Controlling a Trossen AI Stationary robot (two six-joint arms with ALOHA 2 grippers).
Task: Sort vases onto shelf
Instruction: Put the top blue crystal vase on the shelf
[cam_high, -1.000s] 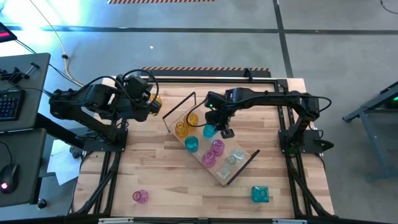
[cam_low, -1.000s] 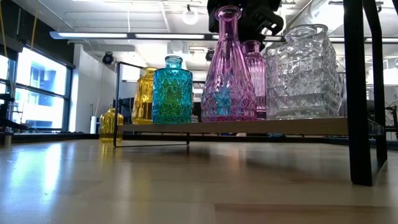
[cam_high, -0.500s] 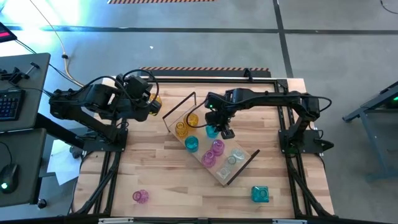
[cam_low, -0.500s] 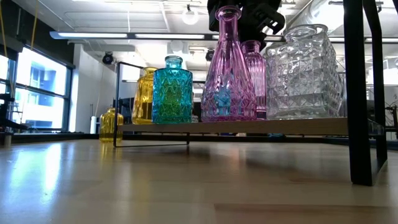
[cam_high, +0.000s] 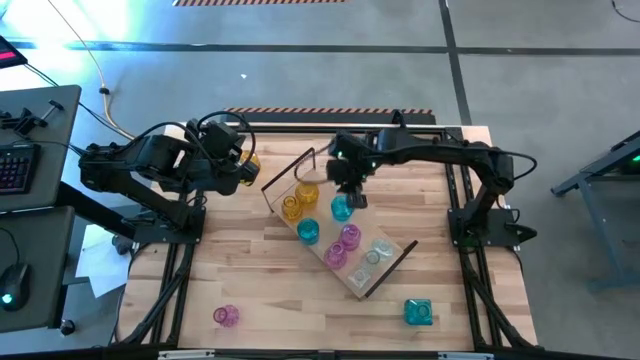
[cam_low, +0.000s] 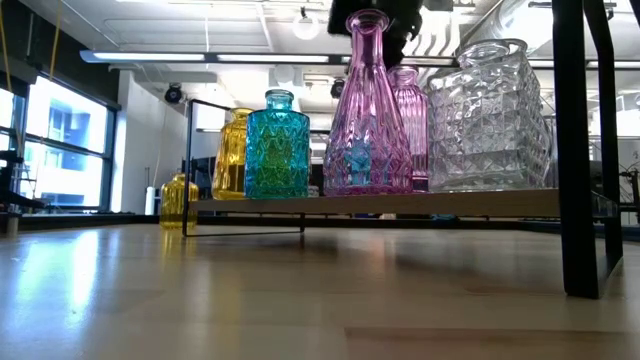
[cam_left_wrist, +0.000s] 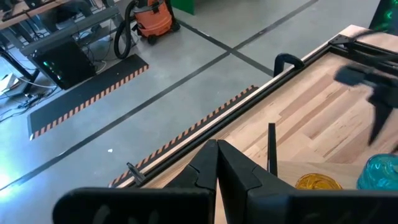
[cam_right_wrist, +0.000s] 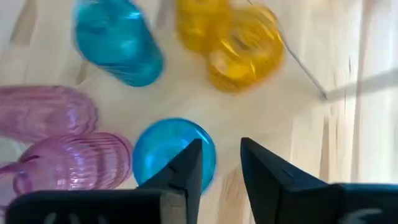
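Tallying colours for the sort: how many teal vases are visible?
3. On the shelf: one teal vase beside the yellow vases, another by the pink vases. A third stands on the table, off the shelf. Arms may hide more.

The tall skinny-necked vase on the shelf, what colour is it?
Pink. The tall vase on the shelf shows best in the low view.

On the shelf (cam_high: 390, 268) stand eight vases: two yellow (cam_high: 292, 207), two blue (cam_high: 308, 232), two pink (cam_high: 349, 237), two clear (cam_high: 380, 251). Off it: one pink (cam_high: 227, 316), one blue (cam_high: 418, 312), one yellow (cam_low: 178, 199).
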